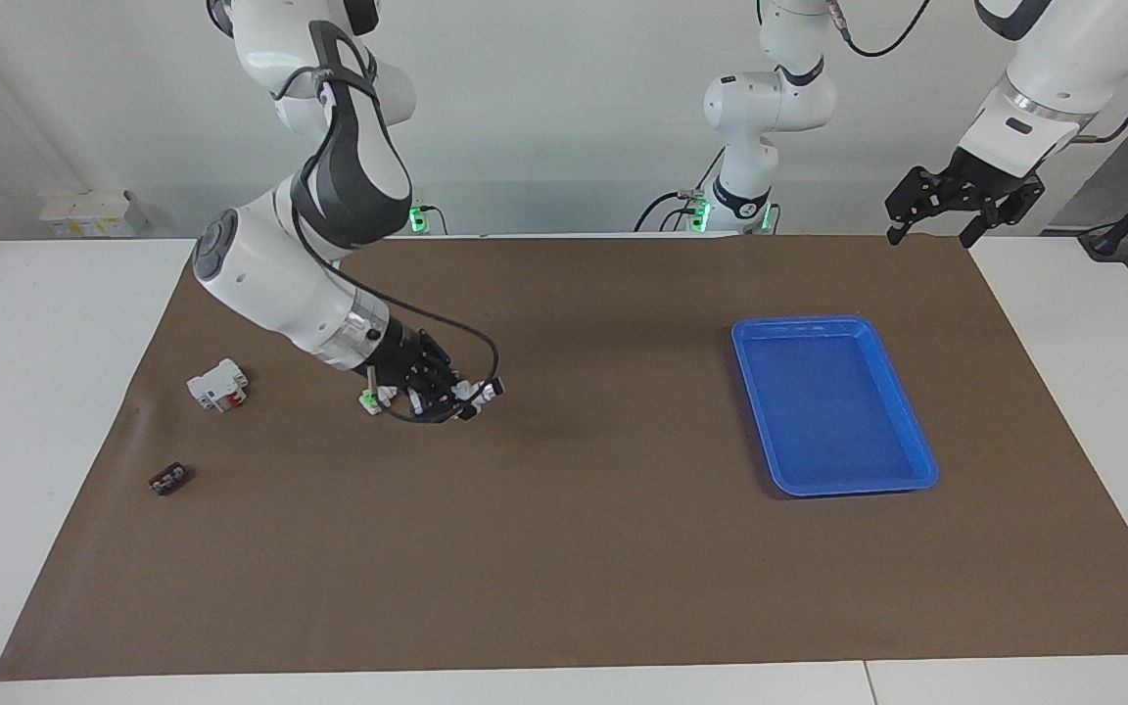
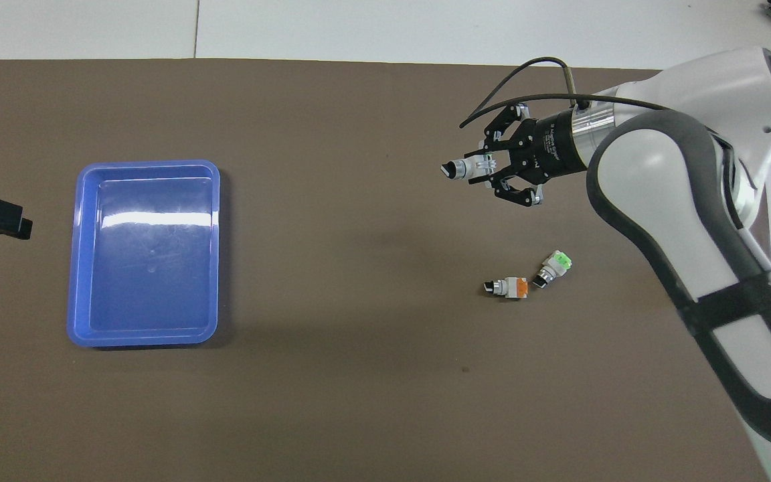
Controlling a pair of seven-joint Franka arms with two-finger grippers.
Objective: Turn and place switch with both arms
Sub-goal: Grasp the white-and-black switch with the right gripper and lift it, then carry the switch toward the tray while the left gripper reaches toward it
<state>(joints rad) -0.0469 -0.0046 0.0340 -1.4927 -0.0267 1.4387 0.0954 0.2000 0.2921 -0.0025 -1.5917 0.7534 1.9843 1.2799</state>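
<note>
We hold switch [image 2: 469, 167] clamped in right gripper [image 2: 492, 171], raised over mat [image 2: 359, 375], long axis level, black knob pointing toward blue tray [image 2: 77, 268]. Left gripper [image 1: 961, 201] waits high at its own end, fingers spread, well apart from switch.

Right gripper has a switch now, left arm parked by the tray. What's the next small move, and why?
Probably carry the switch toward mid-table, black knob leading, for a handover. The right gripper holds it above the mat, clear of the two other switches. The left gripper waits open, up near the blue tray, which holds nothing.
</note>
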